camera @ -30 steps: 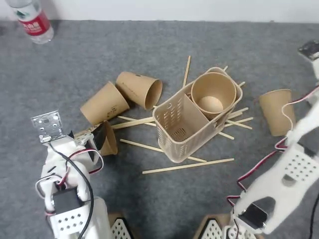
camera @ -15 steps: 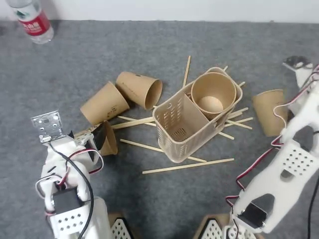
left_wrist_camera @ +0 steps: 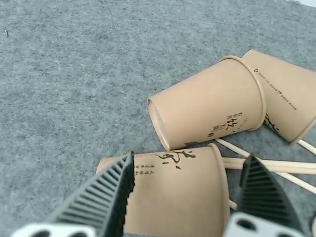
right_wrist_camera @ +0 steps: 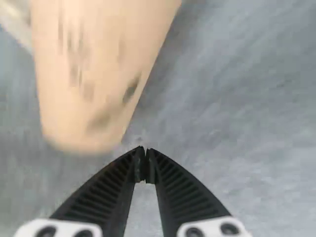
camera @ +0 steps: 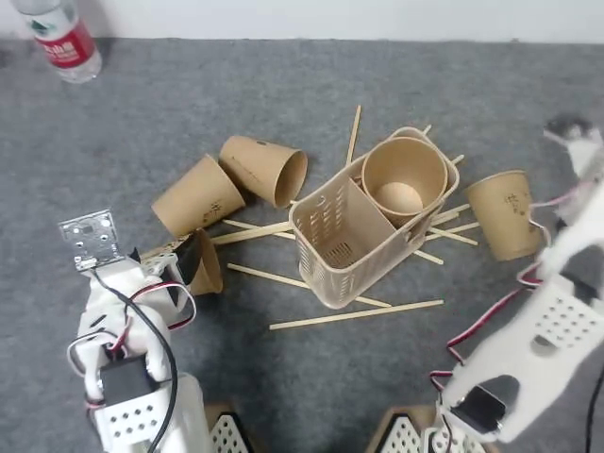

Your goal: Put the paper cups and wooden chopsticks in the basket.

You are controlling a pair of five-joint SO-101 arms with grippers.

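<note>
Currently: right end effector [right_wrist_camera: 142,151] clenched, empty, paper cup [right_wrist_camera: 94,74] just ahead. Left end effector [left_wrist_camera: 190,164] spread astride second cup [left_wrist_camera: 177,202]. Light, crushable; pinch gently near stiffer rim.

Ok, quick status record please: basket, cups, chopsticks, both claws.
basket: upright, two compartments
cup inside: upright, compartment farther from arms
left cups: two lying left of basket
third cup: lying between fingers of left claw
right cup: lying right of basket
chopsticks: scattered around basket
left claw: open, straddling third cup
right claw: shut, empty, near right cup
</note>
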